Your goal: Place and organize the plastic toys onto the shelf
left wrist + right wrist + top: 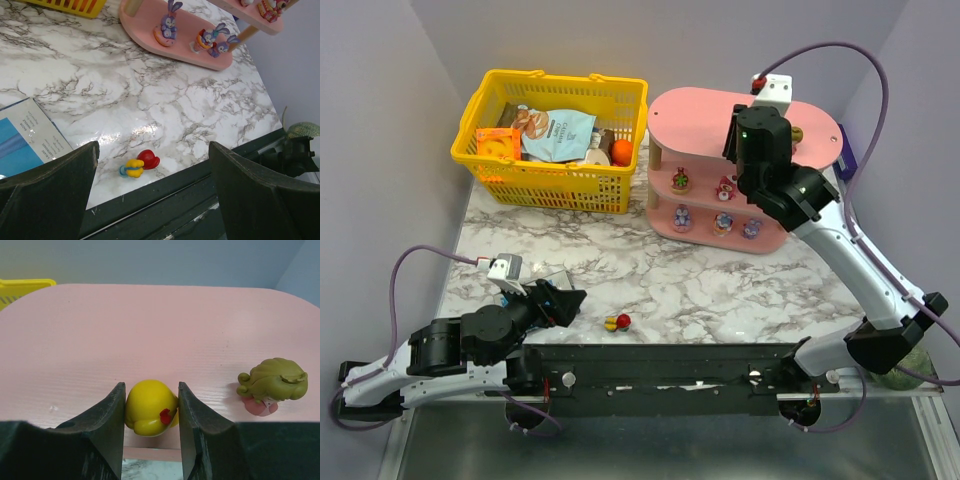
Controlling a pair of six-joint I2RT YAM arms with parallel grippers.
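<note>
Overhead view: right gripper sits over the top tier of the shelf; its jaws are hidden under the wrist here. Small figurines stand on the two tiers below it. Left gripper is well above the table, with a red-and-yellow toy lying just off its tips, not touching. Yellow basket is well beyond it.

Left wrist view: both fingers are spread wide with nothing between them. The red-and-yellow toy lies on the marble in the gap ahead, closer to the left finger. Blue box is outside that finger. The shelf's bottom tier, with purple bunny figurines, is far ahead.

Right wrist view: jaws are clamped on a yellow toy, one finger on each side, at the near edge of the top tier. Olive-haired figurine stands to the right, apart from the jaws.
</note>
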